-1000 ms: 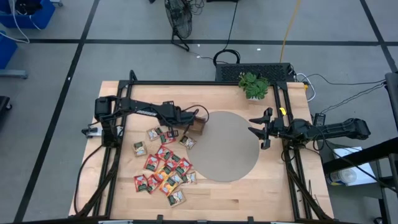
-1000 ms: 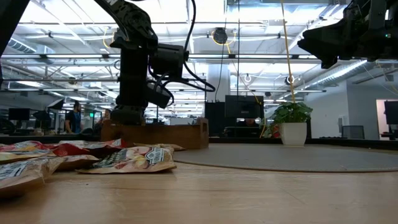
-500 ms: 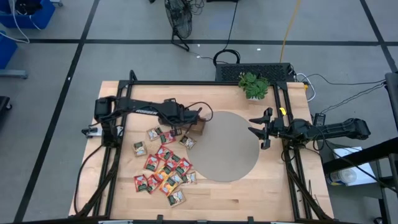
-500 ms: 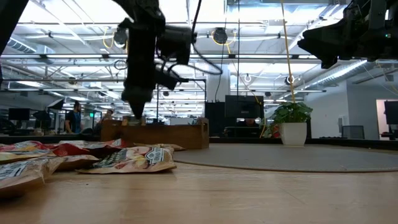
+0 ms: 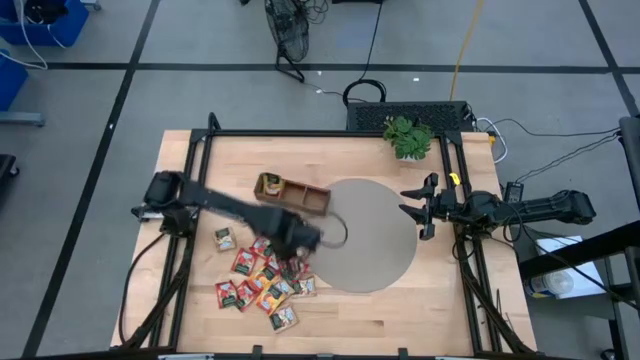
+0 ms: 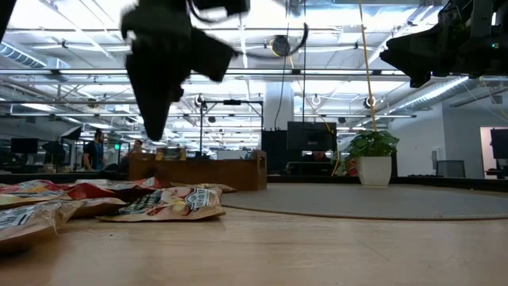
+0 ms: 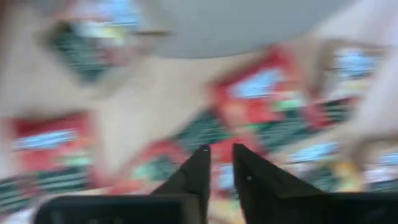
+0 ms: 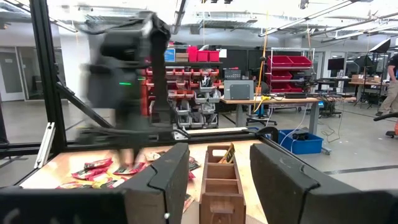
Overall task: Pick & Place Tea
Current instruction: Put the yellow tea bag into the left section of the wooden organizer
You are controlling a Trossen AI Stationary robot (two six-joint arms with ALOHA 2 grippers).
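The tea sachets [image 5: 262,283] were spread on the table's [image 5: 480,310] left part, below the wooden tray [image 5: 293,196]. The left gripper [image 5: 300,262] was held over them, fingers [image 7: 196,174] narrowly parted, empty. The right gripper [image 5: 417,211] was poised open beside the round mat [image 5: 375,235].

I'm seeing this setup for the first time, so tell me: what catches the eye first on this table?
The heap of tea sachets, mostly red, spreads over the table's left front part. The left gripper hangs over the heap's right edge, its jaws a narrow gap apart and holding nothing. Behind it the wooden tray lies beside a large grey round mat, with one sachet in its left end compartment; the right gripper waits, open, over the mat's right edge.
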